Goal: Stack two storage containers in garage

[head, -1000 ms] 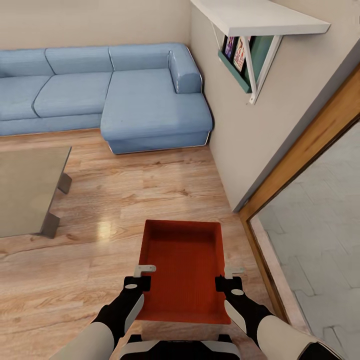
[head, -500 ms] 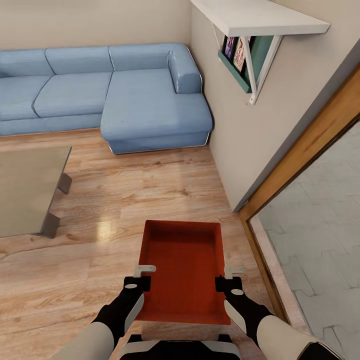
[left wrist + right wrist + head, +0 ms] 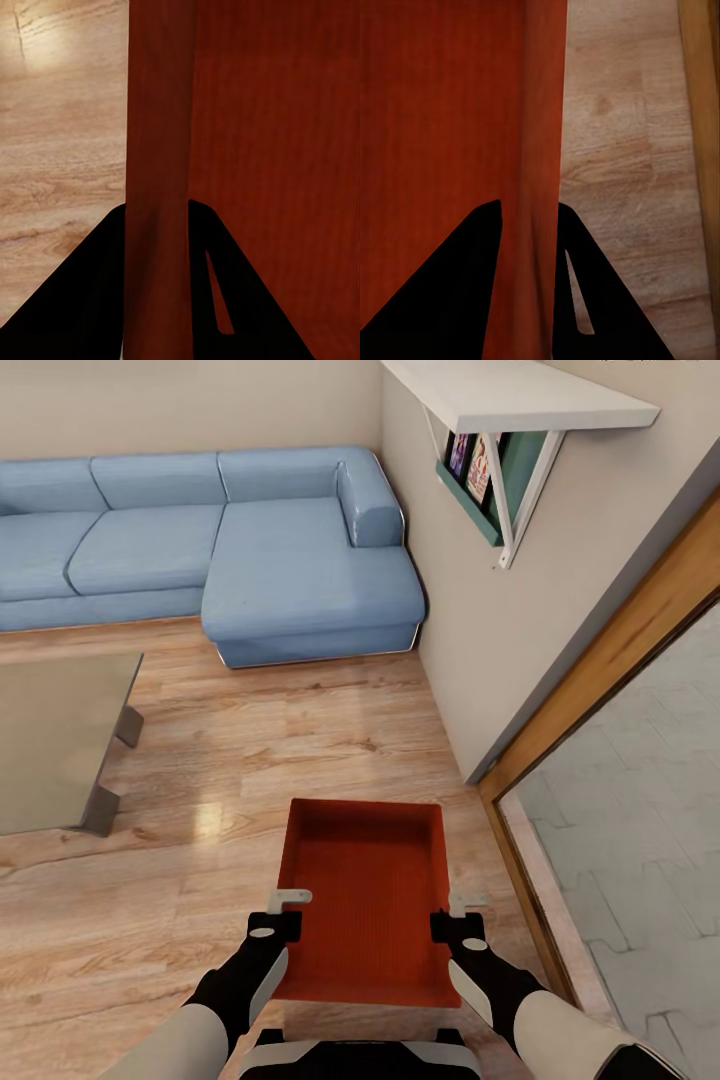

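One orange-red storage container (image 3: 365, 895), a shallow open-top tray, is held level in front of my trunk over the living room's light wood planks. My left gripper (image 3: 283, 915) is shut on its left wall and my right gripper (image 3: 458, 915) on its right wall. The left wrist view has the dark fingers (image 3: 90, 300) clamped on either side of the red wall (image 3: 157, 135). In the right wrist view the fingers (image 3: 457, 300) pinch the opposite wall (image 3: 544, 112) the same way. The tray is empty. The garage is out of view.
A blue sectional sofa (image 3: 230, 540) stands ahead along the far wall. A low grey coffee table (image 3: 50, 740) is at the left. On the right are a wall corner with a white shelf (image 3: 520, 400) and a wood-framed glass door (image 3: 610, 670).
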Motion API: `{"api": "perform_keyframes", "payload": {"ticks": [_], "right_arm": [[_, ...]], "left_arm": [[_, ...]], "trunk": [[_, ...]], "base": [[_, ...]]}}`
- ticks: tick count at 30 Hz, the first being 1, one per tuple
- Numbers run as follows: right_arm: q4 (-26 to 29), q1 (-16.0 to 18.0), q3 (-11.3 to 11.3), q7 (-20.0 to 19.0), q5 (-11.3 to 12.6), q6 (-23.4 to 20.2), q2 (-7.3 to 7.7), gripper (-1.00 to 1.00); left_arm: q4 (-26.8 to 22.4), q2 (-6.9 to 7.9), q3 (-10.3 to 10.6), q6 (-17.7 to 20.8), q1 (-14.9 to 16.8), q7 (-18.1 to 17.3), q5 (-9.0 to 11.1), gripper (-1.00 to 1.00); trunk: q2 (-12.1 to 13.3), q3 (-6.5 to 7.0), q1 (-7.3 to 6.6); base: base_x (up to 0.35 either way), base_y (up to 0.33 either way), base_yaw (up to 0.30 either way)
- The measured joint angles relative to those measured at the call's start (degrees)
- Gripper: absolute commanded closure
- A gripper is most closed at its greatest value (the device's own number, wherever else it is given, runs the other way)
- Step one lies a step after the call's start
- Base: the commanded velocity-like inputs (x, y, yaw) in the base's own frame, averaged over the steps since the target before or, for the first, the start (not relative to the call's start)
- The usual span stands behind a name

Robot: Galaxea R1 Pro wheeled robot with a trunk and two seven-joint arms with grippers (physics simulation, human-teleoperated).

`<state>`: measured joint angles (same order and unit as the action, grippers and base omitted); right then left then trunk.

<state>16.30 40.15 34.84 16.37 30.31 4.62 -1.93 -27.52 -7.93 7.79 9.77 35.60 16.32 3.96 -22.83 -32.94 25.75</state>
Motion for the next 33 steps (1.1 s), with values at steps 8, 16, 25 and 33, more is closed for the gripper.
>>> {"api": "perform_keyframes", "payload": {"ticks": [8,16,25,33], "right_arm": [[-0.01,-0.01,-0.02,-0.34,-0.02,0.62,0.25,1.0],[-0.03,-0.01,0.08,-0.28,-0.01,1.35,0.3,1.0],[-0.04,-0.01,0.06,-0.32,0.06,1.35,0.31,1.0],[-0.02,-0.01,0.0,-0.4,0.03,0.9,0.32,1.0]], "left_arm": [[0.18,-0.26,-0.22,-0.74,0.01,0.07,-0.34,1.0],[0.33,-0.34,-0.2,-1.55,0.01,0.12,-0.42,1.0],[0.16,-0.34,-0.11,-1.34,0.01,0.23,-0.42,1.0],[0.09,-0.34,-0.01,-0.88,0.01,0.37,-0.29,1.0]], "trunk": [[0.0,0.56,0.0],[0.0,1.28,0.0],[0.0,2.1,0.0],[0.0,2.82,0.0]], "base": [[0.0,0.0,0.0],[0.0,0.0,0.0],[0.0,0.0,0.0],[0.0,0.0,0.0]]}}
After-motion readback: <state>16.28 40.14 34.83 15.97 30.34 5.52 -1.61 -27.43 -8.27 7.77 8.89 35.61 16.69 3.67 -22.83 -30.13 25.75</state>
